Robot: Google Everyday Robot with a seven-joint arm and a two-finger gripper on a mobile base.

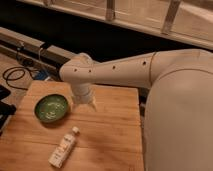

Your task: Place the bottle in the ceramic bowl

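The bottle (64,147) lay on its side on the wooden counter (112,131), near the front, its cap angled toward the far right. It was apart from the ceramic bowl (51,108), which sat upright further back at left. Just right of the bowl the pincer (86,103) pointed down over the counter, its fingers apart. The white arm (130,70) stretched off right.

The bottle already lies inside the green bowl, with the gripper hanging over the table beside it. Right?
No. The camera view shows the bottle lying on the wooden table, outside the green bowl; the gripper does hang beside it.
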